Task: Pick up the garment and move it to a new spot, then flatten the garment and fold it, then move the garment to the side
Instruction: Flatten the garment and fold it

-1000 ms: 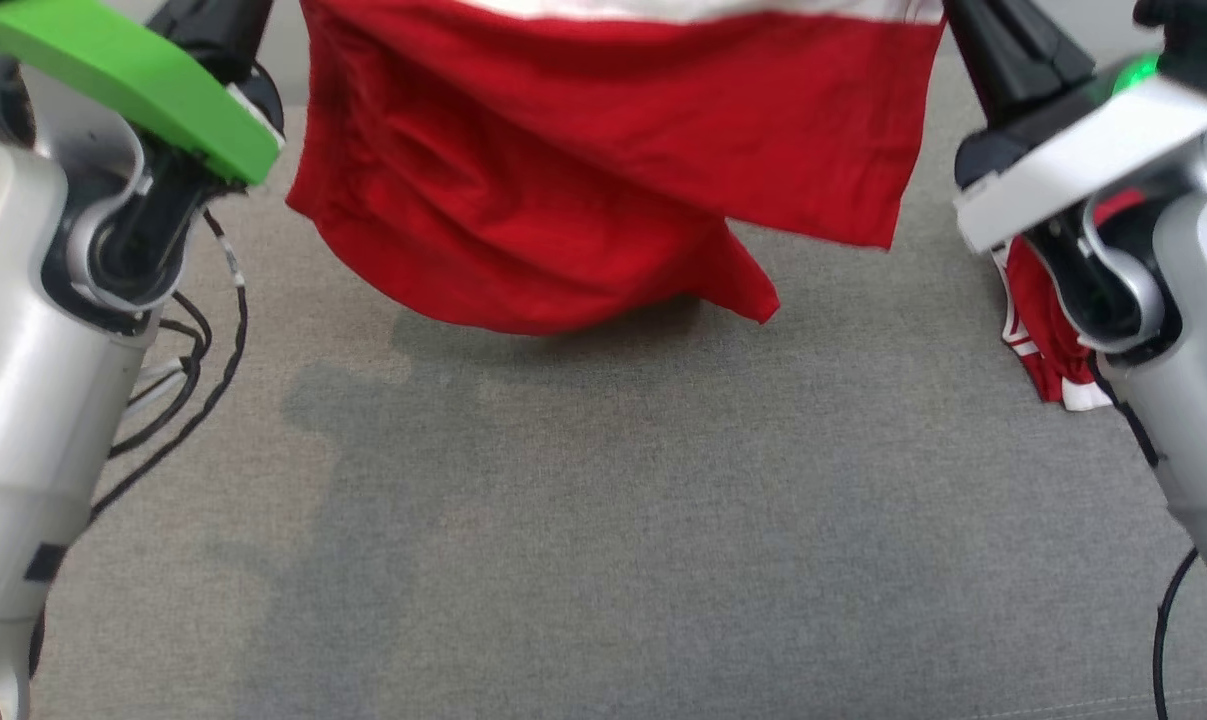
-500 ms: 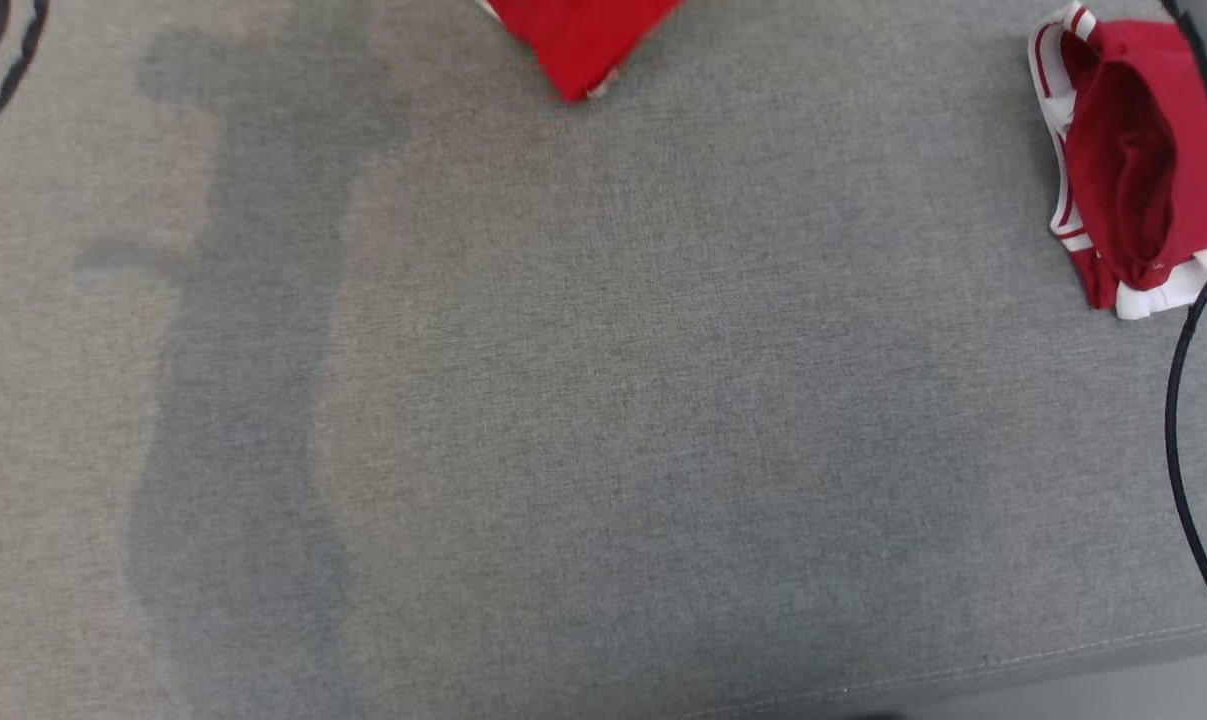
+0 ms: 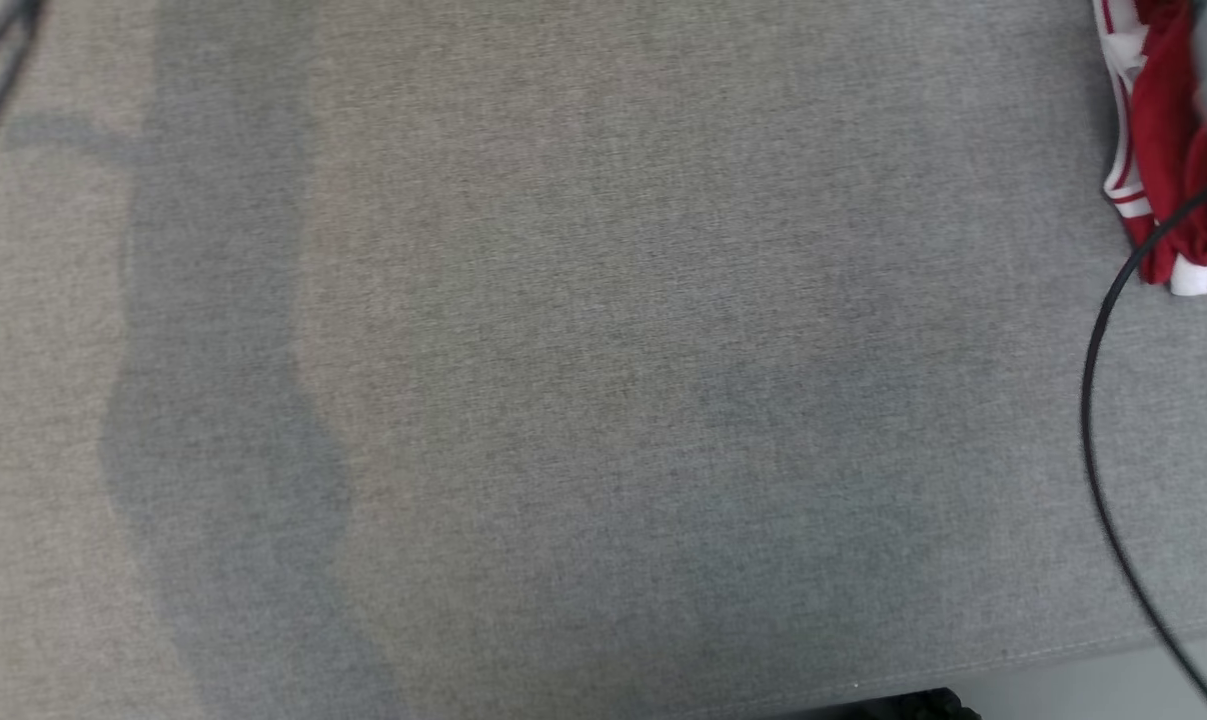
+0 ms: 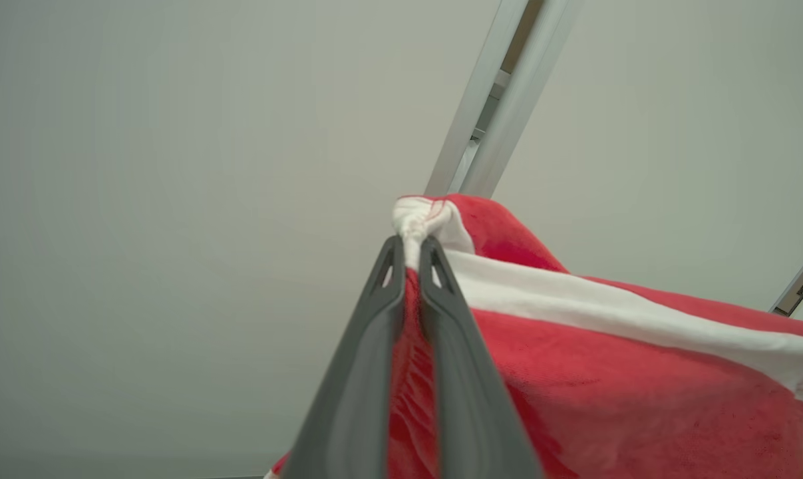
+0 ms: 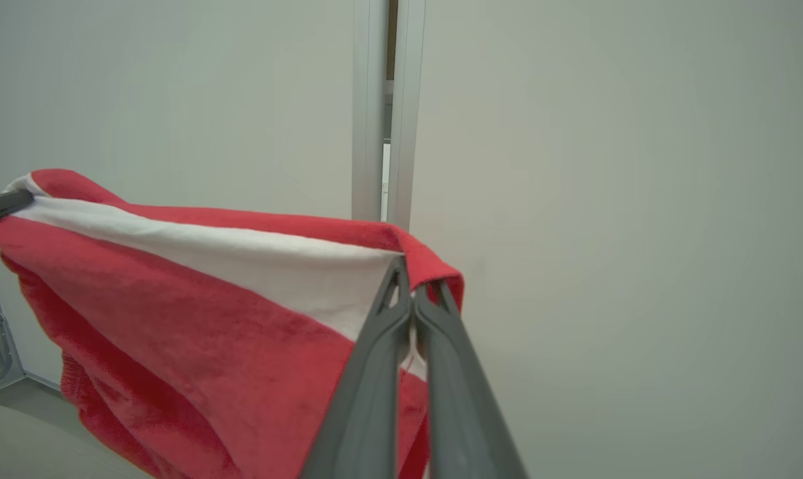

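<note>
Red garment [image 4: 607, 386] spread, long axis runs L gripper [image 4: 411, 243] to R gripper [image 5: 416, 279].

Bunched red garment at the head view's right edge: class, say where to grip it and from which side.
Likely the white hem at the near end of the bunched red garment, from above: it lies crumpled on the grey surface, and that hem juts out.

The left gripper [image 4: 411, 245] is at the top left corner of the garment [image 4: 607, 372], the right gripper [image 5: 416, 279] at its top right corner; a post [image 5: 368, 100] and a wall [image 5: 607, 166] stand behind the garment
</note>
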